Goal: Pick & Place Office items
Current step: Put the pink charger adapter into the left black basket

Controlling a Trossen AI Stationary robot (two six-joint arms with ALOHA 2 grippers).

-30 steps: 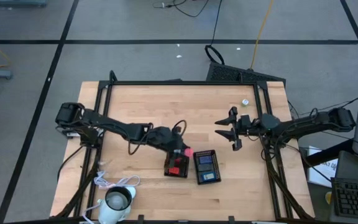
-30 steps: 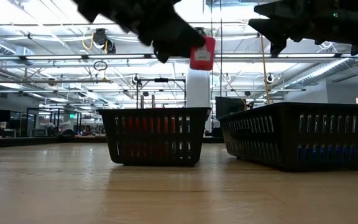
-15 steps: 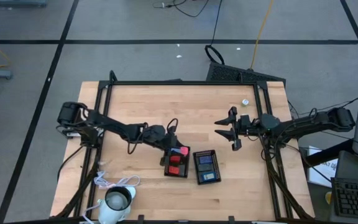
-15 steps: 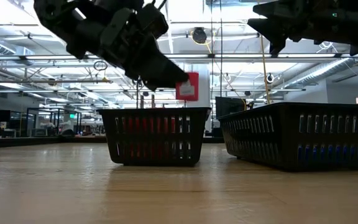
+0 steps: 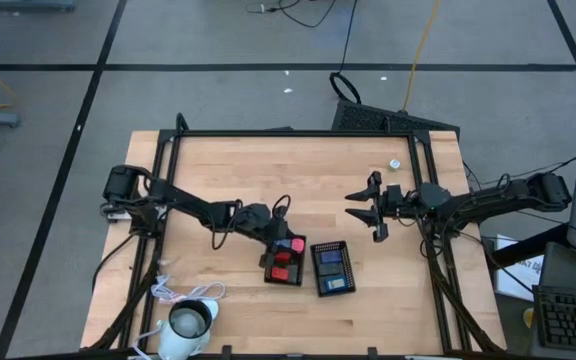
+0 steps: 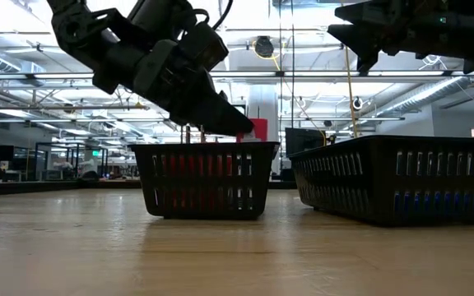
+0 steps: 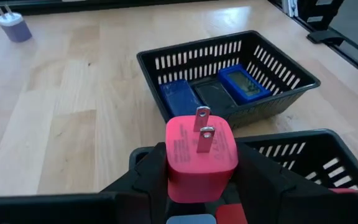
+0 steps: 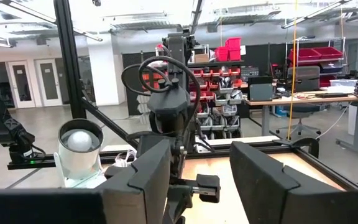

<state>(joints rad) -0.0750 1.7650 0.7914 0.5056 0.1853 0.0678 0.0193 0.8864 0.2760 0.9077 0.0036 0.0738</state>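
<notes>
Item 1: left gripper (image 7: pixel 201 180), fingers clamped on a red charger block (image 7: pixel 201 158), prongs up, poised over the far rim of the red-filled tray (image 5: pixel 285 266), seemingly for release there. Item 2: blue-filled tray (image 5: pixel 333 268), just beside. Item 3: right gripper (image 5: pixel 376 207), fingers spread and empty, waited above bare tabletop, well apart.

The bench (image 7: pixel 55 124) is seen as pale wood with a visible grain and a smooth, faintly satin finish. The red charger block (image 7: pixel 201 158) is shown in matt plastic, with two bright metal prongs. The black trays (image 7: pixel 229 74) appear as slotted plastic with a slight sheen. The left tool (image 7: pixel 197 186) is finished in matt black.
</notes>
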